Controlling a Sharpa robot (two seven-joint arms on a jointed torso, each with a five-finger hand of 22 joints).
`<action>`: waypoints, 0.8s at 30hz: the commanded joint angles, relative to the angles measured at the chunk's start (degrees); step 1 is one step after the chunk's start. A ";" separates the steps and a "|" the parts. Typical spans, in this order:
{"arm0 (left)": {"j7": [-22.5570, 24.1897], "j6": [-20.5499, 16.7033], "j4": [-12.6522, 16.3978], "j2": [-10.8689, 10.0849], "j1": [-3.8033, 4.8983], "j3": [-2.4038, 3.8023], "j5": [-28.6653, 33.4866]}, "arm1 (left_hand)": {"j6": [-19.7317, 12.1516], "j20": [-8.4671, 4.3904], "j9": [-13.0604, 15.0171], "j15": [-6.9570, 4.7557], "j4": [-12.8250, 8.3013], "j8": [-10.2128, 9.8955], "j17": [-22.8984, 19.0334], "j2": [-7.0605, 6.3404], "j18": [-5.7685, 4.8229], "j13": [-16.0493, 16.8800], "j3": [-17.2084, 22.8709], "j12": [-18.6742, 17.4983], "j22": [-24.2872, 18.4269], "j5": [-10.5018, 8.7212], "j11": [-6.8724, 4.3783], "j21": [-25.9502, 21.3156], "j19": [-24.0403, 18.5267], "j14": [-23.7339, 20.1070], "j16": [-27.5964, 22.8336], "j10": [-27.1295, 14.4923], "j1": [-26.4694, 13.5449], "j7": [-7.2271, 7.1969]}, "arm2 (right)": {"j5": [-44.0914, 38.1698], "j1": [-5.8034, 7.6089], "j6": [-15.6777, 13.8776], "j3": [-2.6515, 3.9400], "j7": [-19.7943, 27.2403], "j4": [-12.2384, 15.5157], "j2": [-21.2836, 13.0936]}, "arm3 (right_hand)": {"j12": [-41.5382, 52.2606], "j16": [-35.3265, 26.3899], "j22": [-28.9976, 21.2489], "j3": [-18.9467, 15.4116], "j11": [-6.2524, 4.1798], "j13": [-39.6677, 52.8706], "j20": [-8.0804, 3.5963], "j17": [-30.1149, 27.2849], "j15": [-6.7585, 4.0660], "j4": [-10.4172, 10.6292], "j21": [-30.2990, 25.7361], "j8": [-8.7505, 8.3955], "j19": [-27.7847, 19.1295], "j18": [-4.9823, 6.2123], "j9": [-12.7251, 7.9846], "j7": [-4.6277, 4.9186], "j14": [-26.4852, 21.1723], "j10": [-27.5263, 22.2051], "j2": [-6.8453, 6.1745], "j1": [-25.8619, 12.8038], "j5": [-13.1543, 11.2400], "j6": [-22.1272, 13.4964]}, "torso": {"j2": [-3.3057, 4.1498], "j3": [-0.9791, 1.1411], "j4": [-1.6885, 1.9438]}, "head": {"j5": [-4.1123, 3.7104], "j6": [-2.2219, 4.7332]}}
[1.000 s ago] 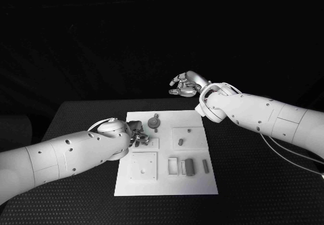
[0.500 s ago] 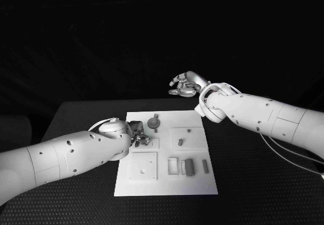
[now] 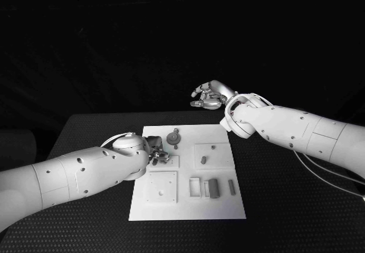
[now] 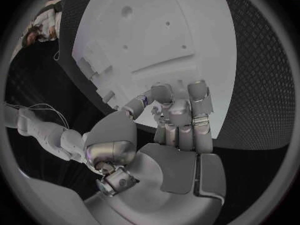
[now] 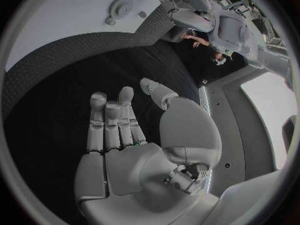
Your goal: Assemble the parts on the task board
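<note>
A: Where was the task board (image 3: 187, 210)?

B: It lay flat at the centre of the frame in the head view, on the black surface (image 3: 91, 129). Small grey parts sat on it: a round geared piece (image 3: 174, 138) near its upper edge, a small peg (image 3: 204, 158) right of centre, and a row of upright bars (image 3: 213, 187) toward the lower right.

A: And the left hand (image 3: 156, 149)?

B: It came in from the lower left and sat over the board's left edge, just below the geared piece. In the left wrist view the left hand (image 4: 178, 120) had its fingers (image 4: 199, 97) curled in close together above the board (image 4: 156, 30). I could not tell whether anything was pinched between them.

A: The right hand (image 3: 207, 95)?

B: It was in the upper middle of the frame, beyond the board's far edge and well apart from it. In the right wrist view the right hand (image 5: 125, 135) had its fingers (image 5: 97, 120) partly curled, thumb apart from the rest, holding nothing.
</note>
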 commanded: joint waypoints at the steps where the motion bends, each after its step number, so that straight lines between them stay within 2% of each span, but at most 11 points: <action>1: -0.71 4.85 0.04 0.33 -0.86 -0.59 0.19 | 8.92 -0.56 0.00 -1.58 -0.65 0.54 -0.40 0.74 -0.14 0.04 0.69 0.58 1.29 1.83 -0.45 0.57 0.69 -1.47 0.62 -0.07 -0.26 -3.28 | -0.08 -0.01 0.66 0.03 0.38 0.07 -0.02 | 0.01 -0.30 0.08 -0.17 1.51 -0.05 -0.01 -0.07 0.16 -0.09 -0.32 -0.21 -0.34 0.74 -0.06 1.54 -0.21 -5.26 0.59 -0.04 0.24 1.16 | -0.01 -0.01 0.00 | 0.07 -0.03; 9: -0.90 5.62 0.01 0.04 -0.85 -0.58 -0.05 | 8.97 -0.50 0.06 -1.56 -1.02 0.78 -0.77 1.04 -0.15 0.05 1.00 1.00 1.31 2.85 -0.50 0.86 0.67 -1.47 1.11 -0.11 -0.42 -3.35 | -0.08 -0.01 0.69 0.03 0.37 0.05 -0.05 | 0.00 -0.30 0.09 -0.17 1.52 -0.06 0.00 -0.07 0.17 -0.12 -0.33 -0.21 -0.35 0.74 -0.07 1.55 -0.23 -5.29 0.58 -0.04 0.24 1.14 | 0.03 -0.05 0.02 | 0.03 -0.03; 24: -1.05 5.52 -0.41 -0.43 -0.85 -0.57 -1.19 | 8.94 -0.52 0.09 -1.59 -1.16 0.92 -1.05 0.66 -0.09 0.01 1.30 1.25 1.31 2.80 -0.56 1.11 0.71 -1.49 1.43 -0.17 0.06 -3.39 | -0.08 -0.01 0.74 0.03 0.41 -0.08 0.06 | 0.00 -0.31 0.10 -0.16 1.53 -0.08 0.01 -0.08 0.18 -0.15 -0.35 -0.21 -0.38 0.74 -0.08 1.56 -0.26 -5.32 0.61 -0.06 0.25 1.13 | 0.02 -0.08 0.02 | 0.09 -0.12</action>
